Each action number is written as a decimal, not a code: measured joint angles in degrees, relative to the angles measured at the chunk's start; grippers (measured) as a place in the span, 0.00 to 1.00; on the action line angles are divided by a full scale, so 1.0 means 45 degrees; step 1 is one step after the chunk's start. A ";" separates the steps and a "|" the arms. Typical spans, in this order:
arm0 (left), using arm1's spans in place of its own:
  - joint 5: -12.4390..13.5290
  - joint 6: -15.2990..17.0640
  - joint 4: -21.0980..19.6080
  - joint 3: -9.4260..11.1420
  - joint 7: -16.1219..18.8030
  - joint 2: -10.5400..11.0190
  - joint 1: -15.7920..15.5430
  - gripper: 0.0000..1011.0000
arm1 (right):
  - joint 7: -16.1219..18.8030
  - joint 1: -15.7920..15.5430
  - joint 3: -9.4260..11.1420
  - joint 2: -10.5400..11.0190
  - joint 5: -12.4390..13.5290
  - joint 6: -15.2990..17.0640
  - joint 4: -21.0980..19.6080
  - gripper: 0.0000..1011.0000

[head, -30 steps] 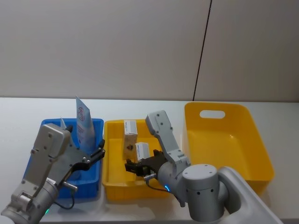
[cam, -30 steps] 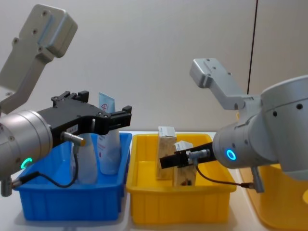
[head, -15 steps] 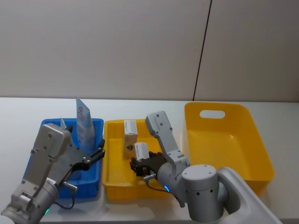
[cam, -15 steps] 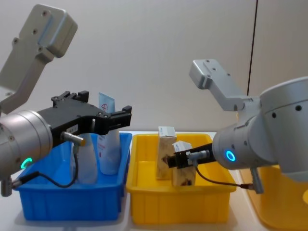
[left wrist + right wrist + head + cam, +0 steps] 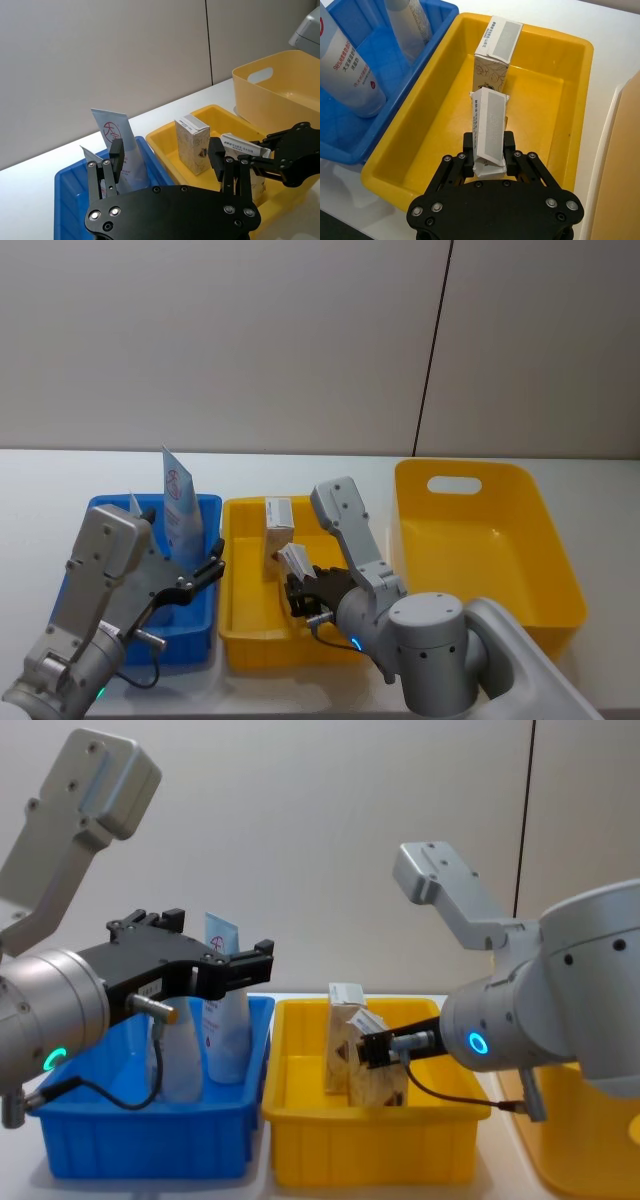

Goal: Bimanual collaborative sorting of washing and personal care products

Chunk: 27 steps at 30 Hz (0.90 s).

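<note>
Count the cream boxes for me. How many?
2. The upright carton stands in the small yellow tray; the right end effector holds the tilted carton right next to it.

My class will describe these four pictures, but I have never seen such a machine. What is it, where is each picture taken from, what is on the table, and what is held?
It is a robot with two arms, each ending in a gripper with two fingers. One picture looks down from its head, one looks across from its chest, and one comes from each wrist. On the table stand a blue tray holding tubes, a small yellow tray and a large yellow bin. The right gripper is shut on a carton, tilted, inside the small yellow tray beside a second carton that stands upright. The left gripper hangs open above the blue tray, holding nothing.
</note>
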 joint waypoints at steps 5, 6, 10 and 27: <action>0.0001 -0.0001 0.0000 0.0000 0.0000 0.0000 0.0000 0.99 | 0.0002 0.0000 -0.0001 0.0000 0.0000 -0.0001 0.0007 0.30; 0.0000 -0.0001 0.0000 0.0001 0.0000 -0.0001 0.0000 0.99 | 0.0002 0.0000 -0.0001 0.0000 0.0000 -0.0001 0.0008 0.30; 0.0000 0.0000 0.0000 0.0000 0.0000 -0.0001 0.0000 0.99 | 0.0002 0.0000 0.0000 0.0001 0.0000 -0.0001 0.0010 0.30; 0.0000 0.0000 0.0000 0.0000 0.0000 -0.0001 0.0000 0.99 | 0.0348 -0.0187 0.0101 0.0197 0.0037 -0.0289 -0.0635 0.27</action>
